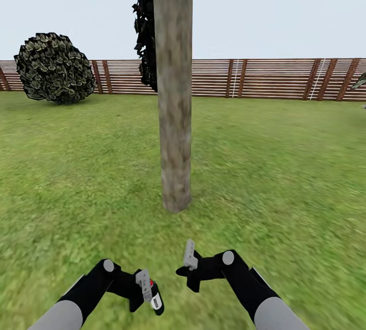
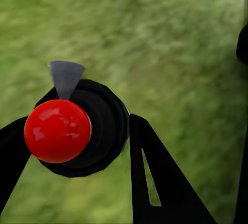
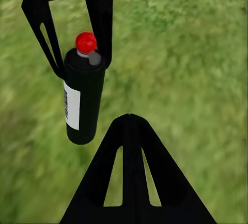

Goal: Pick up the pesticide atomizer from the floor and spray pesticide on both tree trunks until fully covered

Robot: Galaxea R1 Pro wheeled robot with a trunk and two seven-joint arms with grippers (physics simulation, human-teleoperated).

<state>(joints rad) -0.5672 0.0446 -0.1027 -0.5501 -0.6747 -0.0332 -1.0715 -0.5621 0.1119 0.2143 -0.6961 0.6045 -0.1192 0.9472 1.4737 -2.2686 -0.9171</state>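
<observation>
Grass all round, fence (image 1: 274,78) at back. Trunk (image 1: 174,91) right ahead of you. L gripper (image 1: 145,289) pinches can (image 3: 82,97), red top up. R gripper (image 1: 189,261): empty. Pickup done; next aim nozzle (image 2: 66,78) at trunk, spray.

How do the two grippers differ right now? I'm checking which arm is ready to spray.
The left gripper is shut on the pesticide atomizer, a black can with a red top; the right gripper holds nothing. The left sits lower in the head view; the right reaches nearer the tree trunk. Both hover over grass.
</observation>
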